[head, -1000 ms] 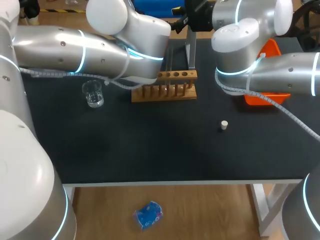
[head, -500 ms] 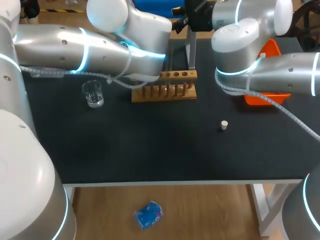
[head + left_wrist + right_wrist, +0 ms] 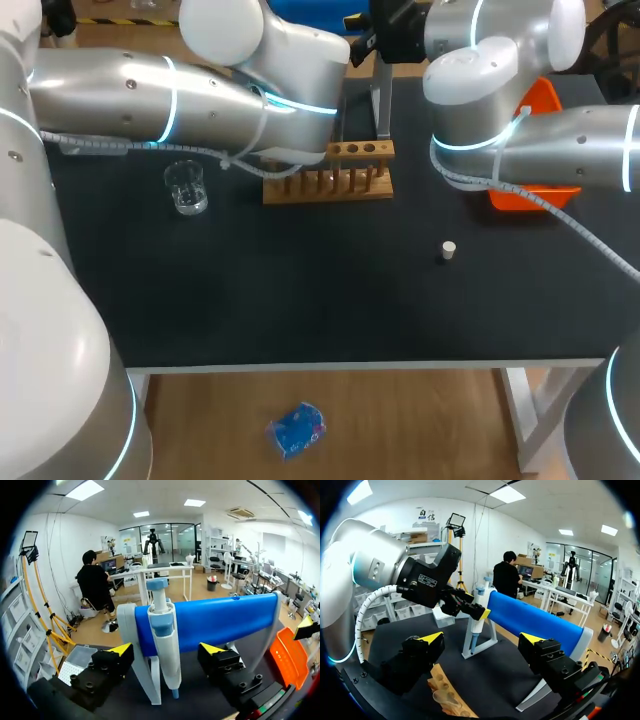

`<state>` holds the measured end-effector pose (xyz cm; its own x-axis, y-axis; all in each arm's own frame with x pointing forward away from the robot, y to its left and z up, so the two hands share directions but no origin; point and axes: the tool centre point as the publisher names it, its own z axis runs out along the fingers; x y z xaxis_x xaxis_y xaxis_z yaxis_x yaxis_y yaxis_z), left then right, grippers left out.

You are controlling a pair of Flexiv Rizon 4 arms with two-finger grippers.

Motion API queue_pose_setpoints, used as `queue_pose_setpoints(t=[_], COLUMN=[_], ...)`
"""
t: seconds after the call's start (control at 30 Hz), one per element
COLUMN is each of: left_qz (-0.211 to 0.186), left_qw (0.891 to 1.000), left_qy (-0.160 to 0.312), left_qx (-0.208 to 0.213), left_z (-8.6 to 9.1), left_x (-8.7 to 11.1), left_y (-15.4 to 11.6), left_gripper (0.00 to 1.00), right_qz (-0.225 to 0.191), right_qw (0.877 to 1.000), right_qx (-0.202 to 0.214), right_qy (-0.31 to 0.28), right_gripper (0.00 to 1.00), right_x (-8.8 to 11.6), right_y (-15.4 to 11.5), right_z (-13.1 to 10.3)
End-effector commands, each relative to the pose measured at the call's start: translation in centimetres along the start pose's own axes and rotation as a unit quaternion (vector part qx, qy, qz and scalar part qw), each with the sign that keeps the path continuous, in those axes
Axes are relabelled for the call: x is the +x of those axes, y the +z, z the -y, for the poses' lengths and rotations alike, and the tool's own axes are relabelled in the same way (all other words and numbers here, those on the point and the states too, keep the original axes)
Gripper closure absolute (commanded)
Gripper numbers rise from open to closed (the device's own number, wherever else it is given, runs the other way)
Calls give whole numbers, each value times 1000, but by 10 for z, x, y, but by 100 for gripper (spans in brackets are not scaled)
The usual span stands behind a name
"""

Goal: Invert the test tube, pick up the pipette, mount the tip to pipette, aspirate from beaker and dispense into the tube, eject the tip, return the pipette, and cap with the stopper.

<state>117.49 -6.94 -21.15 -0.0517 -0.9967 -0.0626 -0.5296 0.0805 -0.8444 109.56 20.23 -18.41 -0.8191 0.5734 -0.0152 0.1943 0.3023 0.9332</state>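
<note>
Left arm (image 3: pixel 130 95) and right arm (image 3: pixel 570 150) — smooth silver shells, glowing cyan rings, small screws — trail white ribbed cables (image 3: pixel 100 147).

The left arm (image 3: pixel 200 95) stretches in from the left toward the far middle, the left gripper (image 3: pixel 166 651) spread wide. The right arm (image 3: pixel 540 140) folds in from the right, the right gripper (image 3: pixel 481 640) equally agape.

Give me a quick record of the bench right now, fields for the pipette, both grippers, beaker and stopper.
pipette: hanging on the blue stand, not gripped
left gripper: jaws open, one either side of the pipette
right gripper: jaws open, empty
beaker: upright on the table, apart from the wooden rack
stopper: loose on the table
</note>
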Motion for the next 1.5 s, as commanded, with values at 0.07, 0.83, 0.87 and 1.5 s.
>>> queue_pose_setpoints(t=[0.07, 0.83, 0.87, 1.5], left_qz=[6, -8, -13, -305], left_qw=[1000, 999, 999, 940], left_qy=[-3, -30, -28, 153], left_qx=[-3, 9, 7, 28], left_z=[-4, -26, -27, -62], left_x=[2, 12, 12, 51], left_y=[-13, -107, -113, -221], left_gripper=[0, 0, 0, 0], right_qz=[0, 0, 0, -109], right_qw=[1000, 1000, 1000, 993], right_qx=[1, 1, 1, -51], right_qy=[0, 0, 0, -20], right_gripper=[0, 0, 0, 0], right_x=[0, 0, 0, 48], right_y=[0, 0, 0, -107], right_z=[0, 0, 0, -1])
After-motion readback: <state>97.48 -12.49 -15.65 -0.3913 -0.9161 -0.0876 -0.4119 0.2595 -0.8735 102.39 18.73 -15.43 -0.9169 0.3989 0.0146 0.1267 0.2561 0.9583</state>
